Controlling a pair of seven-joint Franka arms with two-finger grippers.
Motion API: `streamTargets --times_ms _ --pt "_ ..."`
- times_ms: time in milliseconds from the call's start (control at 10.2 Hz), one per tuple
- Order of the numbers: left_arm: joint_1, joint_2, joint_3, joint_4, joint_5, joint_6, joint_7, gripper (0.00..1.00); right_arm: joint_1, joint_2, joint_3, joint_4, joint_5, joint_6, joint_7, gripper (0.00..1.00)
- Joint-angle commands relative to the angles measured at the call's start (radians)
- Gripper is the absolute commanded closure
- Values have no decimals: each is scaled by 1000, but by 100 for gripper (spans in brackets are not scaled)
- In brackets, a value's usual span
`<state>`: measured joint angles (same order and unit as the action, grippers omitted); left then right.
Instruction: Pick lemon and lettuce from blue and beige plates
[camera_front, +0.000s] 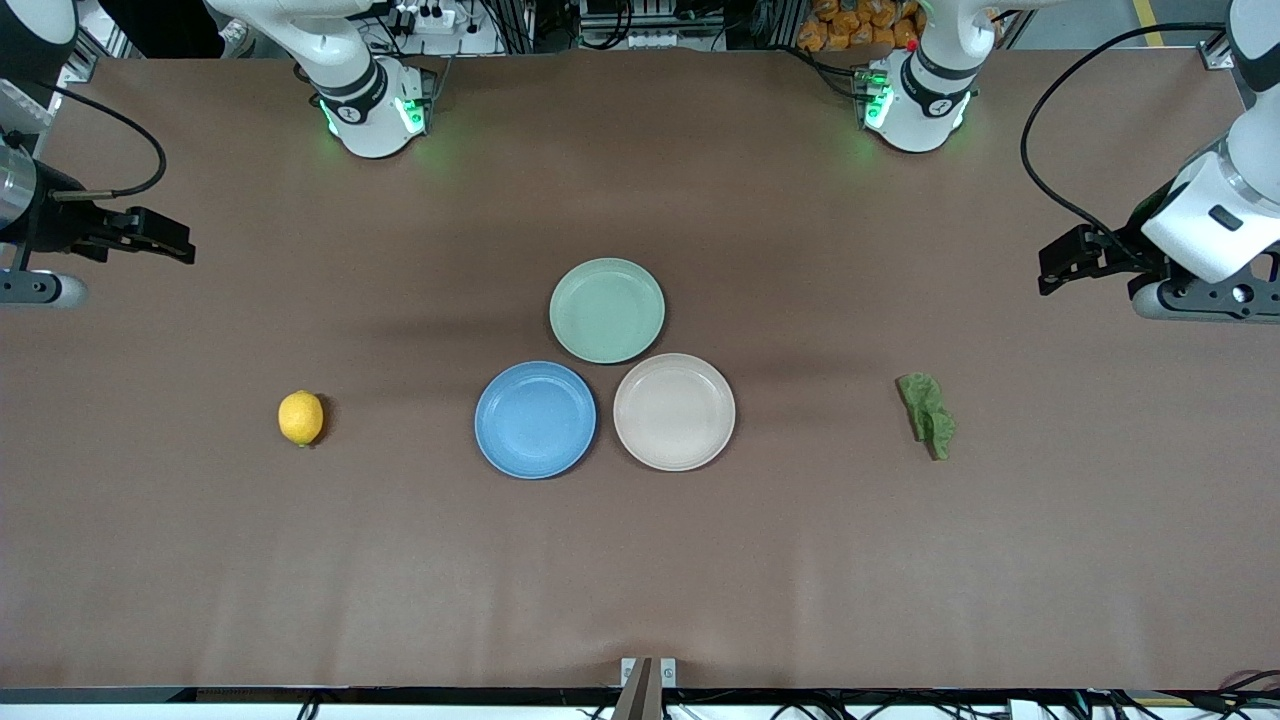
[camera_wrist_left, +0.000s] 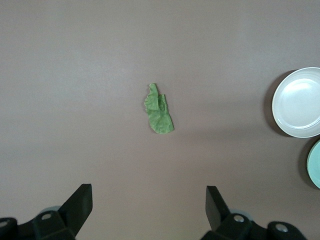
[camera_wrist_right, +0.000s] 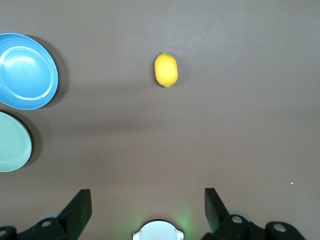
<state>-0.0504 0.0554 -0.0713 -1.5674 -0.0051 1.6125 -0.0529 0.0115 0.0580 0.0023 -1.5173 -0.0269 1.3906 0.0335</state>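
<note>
1. You see a brown worktop (camera_front: 640, 560) with three bare plates touching mid-worktop: blue plate (camera_front: 535, 420), beige plate (camera_front: 674, 411), green plate (camera_front: 607, 310).
2. The lemon (camera_front: 301, 417) lies toward the right arm's end, the lettuce (camera_front: 928, 413) toward the left arm's end.
3. Both the left hand (camera_front: 1062, 263) and right hand (camera_front: 165, 240) wait open, up high.

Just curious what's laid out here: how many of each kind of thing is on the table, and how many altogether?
Plates: 3, namely blue plate, beige plate, mint-green plate
Lemon: 1
Lettuce: 1
Total: 5, all lying on the brown table, and all three plates are empty.
</note>
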Motion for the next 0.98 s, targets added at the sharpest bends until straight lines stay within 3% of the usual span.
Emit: streamTargets --times_ms 0,880 --pt "-11 -20 40 -5 -10 12 22 0 12 -30 -10 -32 -5 5 9 0" --pt "-42 -26 41 19 74 29 8 0 12 -29 -8 -34 -5 14 9 0"
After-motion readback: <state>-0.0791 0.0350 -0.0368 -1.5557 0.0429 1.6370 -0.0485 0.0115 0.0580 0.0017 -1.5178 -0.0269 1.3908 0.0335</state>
